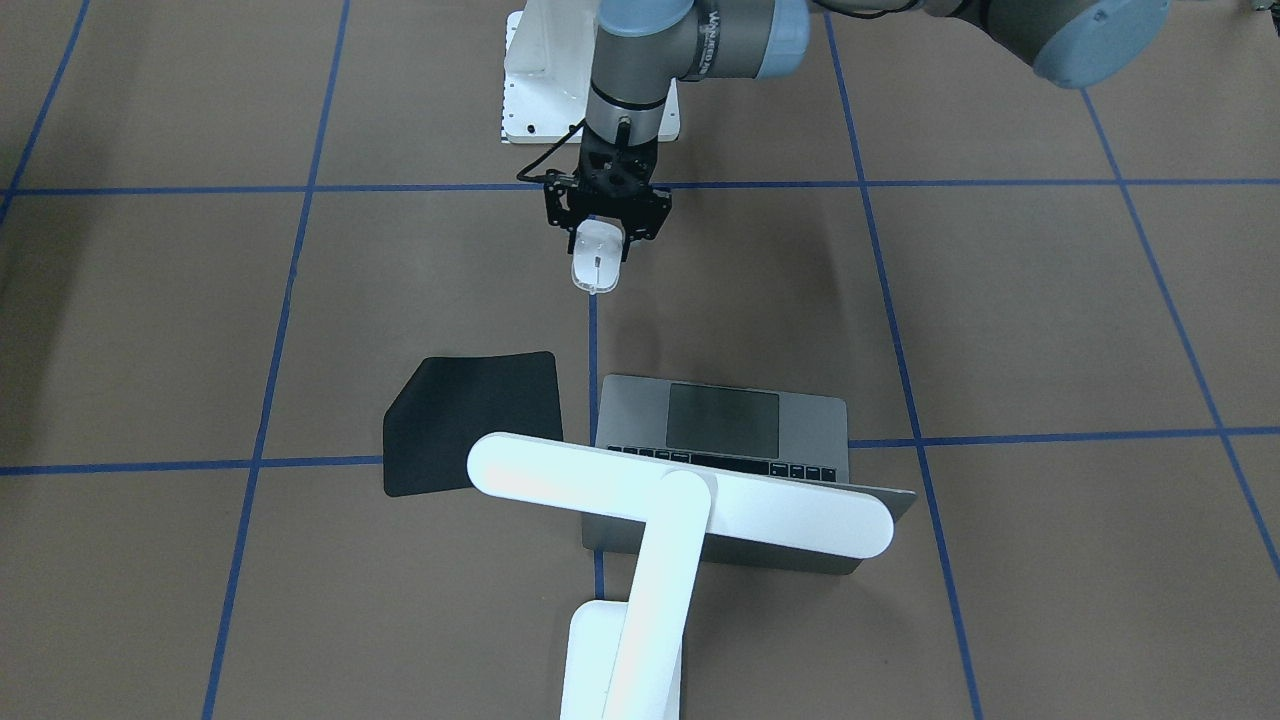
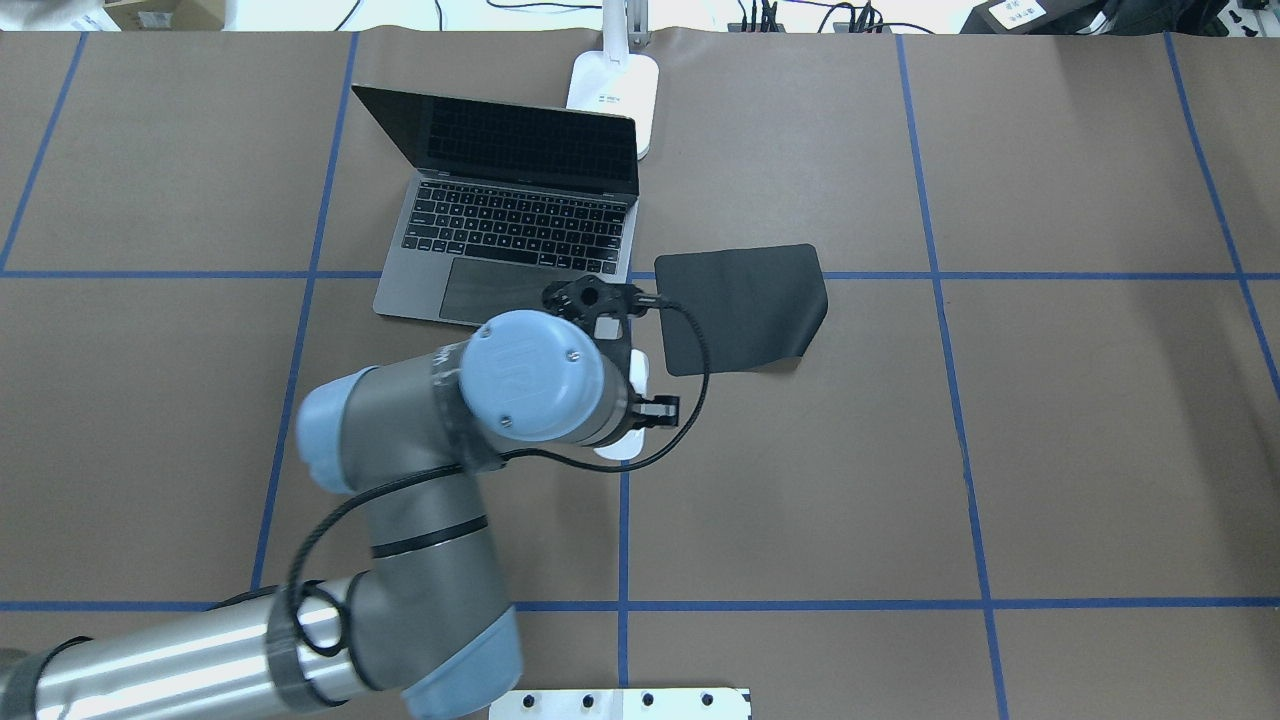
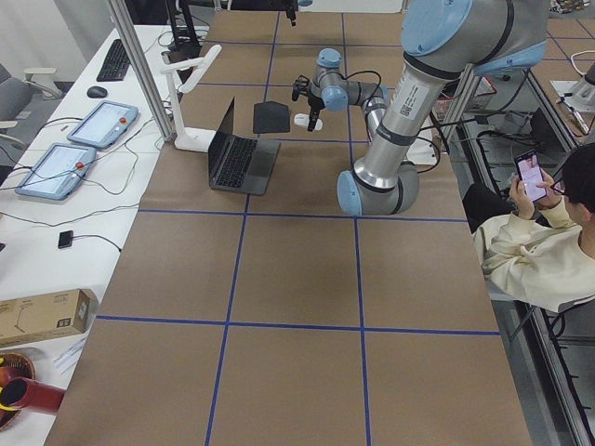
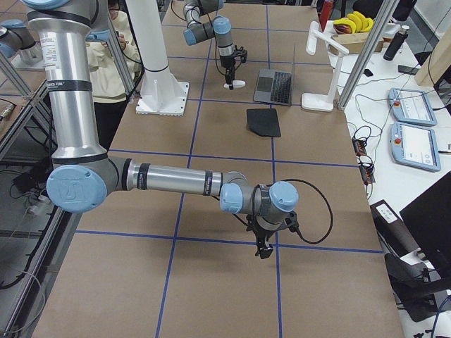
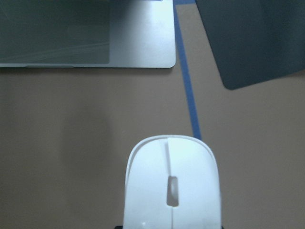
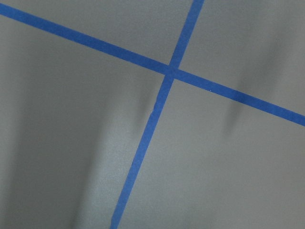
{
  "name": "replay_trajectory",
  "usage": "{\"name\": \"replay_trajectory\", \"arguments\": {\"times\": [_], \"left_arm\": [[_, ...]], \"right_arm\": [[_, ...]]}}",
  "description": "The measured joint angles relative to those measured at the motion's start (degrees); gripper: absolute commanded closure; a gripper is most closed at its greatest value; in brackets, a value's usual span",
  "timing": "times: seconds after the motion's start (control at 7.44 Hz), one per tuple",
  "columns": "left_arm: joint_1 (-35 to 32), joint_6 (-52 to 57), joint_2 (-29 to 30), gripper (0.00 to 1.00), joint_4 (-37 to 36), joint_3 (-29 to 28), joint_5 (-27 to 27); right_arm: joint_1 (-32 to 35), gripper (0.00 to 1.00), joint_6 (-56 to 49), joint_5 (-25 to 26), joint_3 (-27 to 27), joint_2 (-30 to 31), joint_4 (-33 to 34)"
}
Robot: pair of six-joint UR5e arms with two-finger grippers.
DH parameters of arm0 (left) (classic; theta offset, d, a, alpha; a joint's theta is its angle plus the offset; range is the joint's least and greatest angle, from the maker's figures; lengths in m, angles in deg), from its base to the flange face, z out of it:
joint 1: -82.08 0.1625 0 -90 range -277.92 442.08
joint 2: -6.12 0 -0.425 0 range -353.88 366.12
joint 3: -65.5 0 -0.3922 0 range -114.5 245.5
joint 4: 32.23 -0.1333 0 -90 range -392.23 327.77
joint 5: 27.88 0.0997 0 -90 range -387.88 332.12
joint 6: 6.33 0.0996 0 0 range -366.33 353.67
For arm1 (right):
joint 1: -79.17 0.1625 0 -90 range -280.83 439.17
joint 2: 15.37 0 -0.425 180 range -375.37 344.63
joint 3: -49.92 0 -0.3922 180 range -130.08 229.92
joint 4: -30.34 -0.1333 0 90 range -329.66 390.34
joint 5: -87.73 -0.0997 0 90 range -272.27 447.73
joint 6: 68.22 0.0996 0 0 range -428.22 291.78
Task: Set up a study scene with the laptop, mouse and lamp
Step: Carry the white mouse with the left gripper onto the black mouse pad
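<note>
White bar-headed desk lamp (image 1: pixel 640 560) stands at lid side of open space-grey metal laptop (image 1: pixel 630 410), flat black mat (image 1: pixel 470 420) beside. Left gripper (image 1: pixel 600 237) clamps glossy white oval mouse (image 1: pixel 596 265) near laptop's front edge, above table. Right gripper (image 4: pixel 264 246) well apart, jaw state unreadable.

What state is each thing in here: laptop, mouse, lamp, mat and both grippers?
laptop, open, screen dark.
mouse, gripped at its rear end, short of the mat.
lamp, upright, head out over the laptop; lit or not, cannot tell.
mat, lying flat, nothing on it.
left gripper, shut on the mouse.
right gripper, apart from the other things; open or shut, cannot tell.
</note>
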Motion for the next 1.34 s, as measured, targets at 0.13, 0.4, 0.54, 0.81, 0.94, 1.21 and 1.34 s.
{"name": "replay_trajectory", "arguments": {"times": [0.13,0.4,0.54,0.81,0.94,1.21,1.34], "left_arm": [[-0.3,-1.8,3.7,0.90,3.0,-5.5,1.8],[-0.6,-4.5,10.0,0.91,10.2,-17.1,6.9],[-0.6,-5.3,12.1,0.91,13.4,-22.0,9.6],[-0.7,-6.8,15.6,0.20,17.2,-28.9,14.1],[-0.7,-7.3,16.5,0.01,17.9,-30.6,15.8],[-1.0,-7.4,17.1,0.01,18.3,-31.7,17.4],[-1.4,-6.5,17.1,0.01,18.1,-31.5,17.2]], "right_arm": [[0.3,0.00,-0.2,0.1,0.1,0.0,0.0],[0.8,0.00,0.1,0.2,0.0,-0.1,0.0],[1.0,0.00,1.7,0.2,0.0,-0.3,0.0],[1.3,0.00,6.0,0.3,0.1,-0.5,0.0],[1.5,0.00,6.7,0.4,0.1,-0.7,0.0],[1.7,0.00,6.9,0.4,0.1,-0.9,-0.2],[1.8,0.00,6.8,0.4,0.0,-0.9,-0.6]]}}
